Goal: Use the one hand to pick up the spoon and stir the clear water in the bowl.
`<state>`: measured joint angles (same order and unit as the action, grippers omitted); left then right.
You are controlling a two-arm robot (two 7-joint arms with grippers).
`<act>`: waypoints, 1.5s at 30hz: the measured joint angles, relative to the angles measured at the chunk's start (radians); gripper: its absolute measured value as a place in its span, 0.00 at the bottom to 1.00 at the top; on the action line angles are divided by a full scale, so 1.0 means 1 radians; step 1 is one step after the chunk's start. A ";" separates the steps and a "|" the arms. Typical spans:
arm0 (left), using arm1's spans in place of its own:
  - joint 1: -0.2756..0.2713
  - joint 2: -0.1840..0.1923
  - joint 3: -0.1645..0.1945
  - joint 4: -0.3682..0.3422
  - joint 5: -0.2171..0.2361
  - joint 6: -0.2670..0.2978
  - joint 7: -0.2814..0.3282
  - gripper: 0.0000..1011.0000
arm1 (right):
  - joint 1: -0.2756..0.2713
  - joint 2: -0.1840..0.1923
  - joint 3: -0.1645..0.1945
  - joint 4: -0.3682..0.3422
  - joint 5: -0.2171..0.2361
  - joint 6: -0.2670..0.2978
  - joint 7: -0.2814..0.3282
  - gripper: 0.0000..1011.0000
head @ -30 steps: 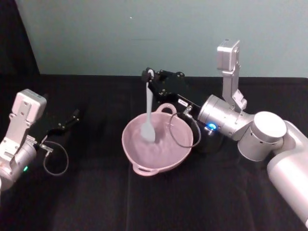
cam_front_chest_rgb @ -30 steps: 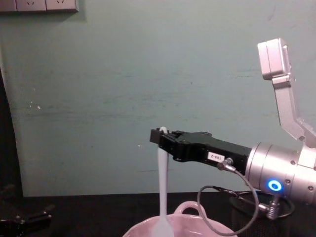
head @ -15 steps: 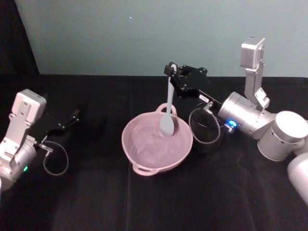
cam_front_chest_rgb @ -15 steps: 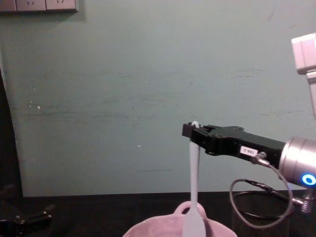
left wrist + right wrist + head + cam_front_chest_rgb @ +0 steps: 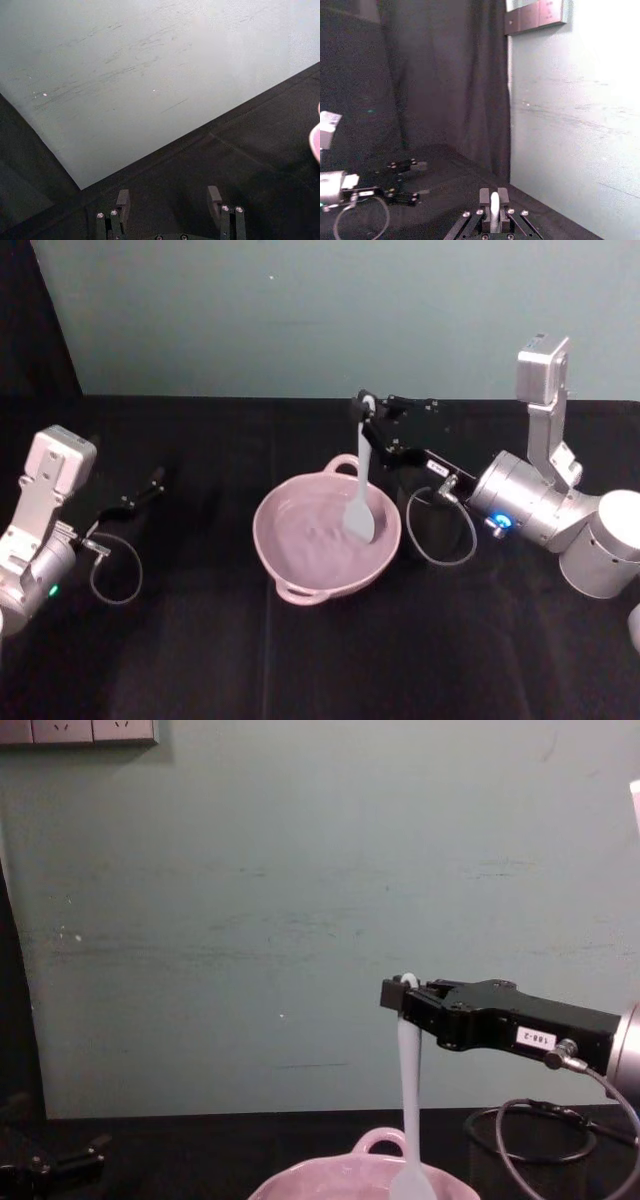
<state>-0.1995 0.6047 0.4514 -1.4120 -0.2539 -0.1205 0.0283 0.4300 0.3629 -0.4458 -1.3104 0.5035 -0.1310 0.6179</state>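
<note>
Black cloth covers the bench (image 5: 200, 670) edge to edge, and behind it rises a flat teal-green wall (image 5: 300, 310), faintly scuffed. The chest view catches white socket plates (image 5: 90, 730) high on that wall, and the right wrist view a dark curtain (image 5: 445, 75) hanging beside it.

Centre of the bench sits the wide, glossy, pale pink ceramic bowl (image 5: 300, 550), round, with a small loop handle (image 5: 345, 462) on its far rim. The clear water (image 5: 315, 535) inside barely shows against the glaze, only a faint rippled sheen. Just beside the bowl on its right stands a black wire-mesh cup (image 5: 440, 535). Whether the two touch I cannot tell, nor what the cup holds.

Now the slim white plastic spoon (image 5: 361, 475): it hangs nearly upright, its flat paddle head down inside the right side of the bowl. The handle's top end is clenched in the right claw (image 5: 365, 405), a black two-fingered claw with a small white label on a silver cylindrical wrist with a glowing blue ring (image 5: 500, 522). It reaches in roughly level from the right, above the bowl's far rim. The right wrist view has the white handle squeezed between both fingers (image 5: 484, 196).

Over at the bench's left, well apart from the bowl, the left claw (image 5: 168, 197) sits parked, fingers spread, gripping nothing.
</note>
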 joint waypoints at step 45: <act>0.000 0.000 0.000 0.000 0.000 0.000 0.000 1.00 | 0.147 -0.136 -0.045 0.264 0.031 -0.065 0.057 0.10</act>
<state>-0.1995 0.6047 0.4513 -1.4120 -0.2539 -0.1205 0.0283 0.5769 0.2264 -0.4912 -1.0464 0.5349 -0.1963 0.6754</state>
